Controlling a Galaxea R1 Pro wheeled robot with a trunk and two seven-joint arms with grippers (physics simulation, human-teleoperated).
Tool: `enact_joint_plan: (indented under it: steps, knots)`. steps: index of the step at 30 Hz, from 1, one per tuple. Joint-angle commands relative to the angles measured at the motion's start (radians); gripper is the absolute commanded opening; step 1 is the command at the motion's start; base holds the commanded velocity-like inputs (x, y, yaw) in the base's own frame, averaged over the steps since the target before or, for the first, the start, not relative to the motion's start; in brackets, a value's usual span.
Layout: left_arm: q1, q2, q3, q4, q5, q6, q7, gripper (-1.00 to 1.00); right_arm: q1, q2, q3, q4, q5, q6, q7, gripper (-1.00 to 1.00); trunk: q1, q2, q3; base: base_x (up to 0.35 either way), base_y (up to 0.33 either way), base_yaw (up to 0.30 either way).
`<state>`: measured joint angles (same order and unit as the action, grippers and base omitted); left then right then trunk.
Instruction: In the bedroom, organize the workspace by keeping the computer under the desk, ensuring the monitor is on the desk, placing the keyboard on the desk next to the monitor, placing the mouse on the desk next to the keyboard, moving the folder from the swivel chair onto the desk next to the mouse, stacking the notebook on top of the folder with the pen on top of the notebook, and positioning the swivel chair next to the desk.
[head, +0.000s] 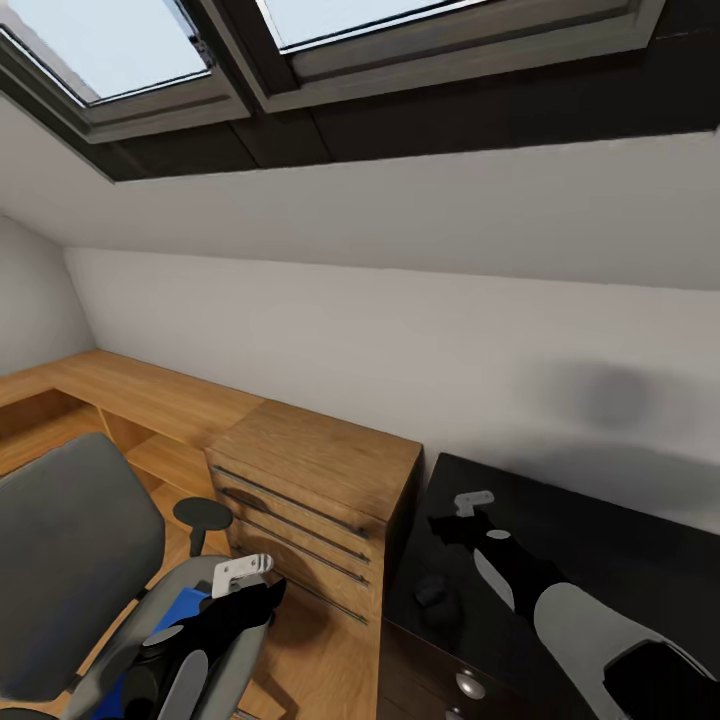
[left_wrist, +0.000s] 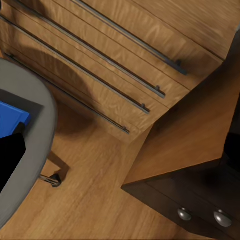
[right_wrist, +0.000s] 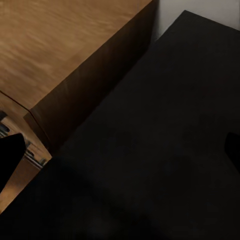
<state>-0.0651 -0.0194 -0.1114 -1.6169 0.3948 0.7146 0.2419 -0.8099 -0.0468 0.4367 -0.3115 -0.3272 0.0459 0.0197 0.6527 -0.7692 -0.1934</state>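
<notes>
Lower left of head view: grey chair with blue folder on its seat, left gripper over it, jaw state unclear. Lower right: black desk, right gripper above its near end, jaws unreadable. Between them, wooden chest with bar handles.

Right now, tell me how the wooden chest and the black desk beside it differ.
The wooden chest is light oak-coloured; the desk is black. The chest's drawers carry long bar handles, while the desk's drawers have round silver knobs. The chest's top sits a little higher than the desk's worktop. Both stand side by side against the white wall and have front drawers.
</notes>
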Motion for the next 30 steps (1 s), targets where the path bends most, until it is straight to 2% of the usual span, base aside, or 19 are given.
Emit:
enact_joint_plan:
  steps: [1, 3, 5, 7, 10, 13, 20, 24, 30]
  knots:
    - [-0.001, 0.000, -0.001, -0.001, 0.011, 0.003, 0.009, 1.00, -0.003, -0.001, 0.005, 0.001, -0.007, 0.011, 0.010, 1.00, 0.004, -0.009, -0.005, 0.000, 0.000, 0.000]
    - [-0.001, 0.000, -0.001, 0.000, 0.011, 0.003, 0.010, 1.00, -0.009, 0.002, 0.007, 0.008, -0.009, 0.030, 0.030, 1.00, 0.012, -0.023, -0.011, 0.000, 0.000, 0.000]
    - [-0.001, 0.000, -0.018, 0.001, 0.010, 0.003, 0.011, 1.00, -0.011, 0.004, 0.009, 0.010, -0.010, 0.041, 0.038, 1.00, 0.020, -0.037, -0.017, 0.000, 0.000, 0.000]
    - [-0.001, 0.002, -0.059, 0.001, 0.008, 0.003, 0.013, 1.00, -0.012, 0.011, 0.009, 0.011, -0.010, 0.075, 0.042, 1.00, 0.027, -0.051, -0.024, 0.000, 0.000, 0.000]
    - [-0.001, 0.004, -0.078, 0.002, 0.007, 0.004, 0.015, 1.00, -0.012, 0.026, 0.009, 0.005, -0.011, 0.137, 0.044, 1.00, 0.039, -0.072, -0.033, 0.000, 0.000, 0.000]
    - [-0.001, 0.005, -0.079, 0.003, 0.007, 0.005, 0.015, 1.00, -0.012, 0.031, 0.012, 0.002, -0.011, 0.183, 0.045, 1.00, 0.050, -0.093, -0.042, 0.000, 0.000, 0.000]
    - [-0.001, 0.005, -0.078, 0.004, 0.007, 0.005, 0.014, 1.00, -0.012, 0.033, 0.015, 0.000, -0.011, 0.219, 0.059, 1.00, 0.050, -0.093, -0.042, 0.000, 0.000, 0.000]
    - [-0.001, 0.007, -0.076, 0.004, 0.007, 0.005, 0.014, 1.00, -0.012, 0.030, 0.016, -0.002, -0.008, 0.274, 0.116, 1.00, 0.050, -0.093, -0.042, 0.000, 0.000, 0.000]
    - [-0.001, 0.007, -0.077, 0.005, 0.007, 0.005, 0.014, 1.00, -0.012, 0.031, 0.016, -0.002, -0.007, 0.311, 0.122, 1.00, 0.050, -0.093, -0.042, 0.000, 0.000, 0.000]
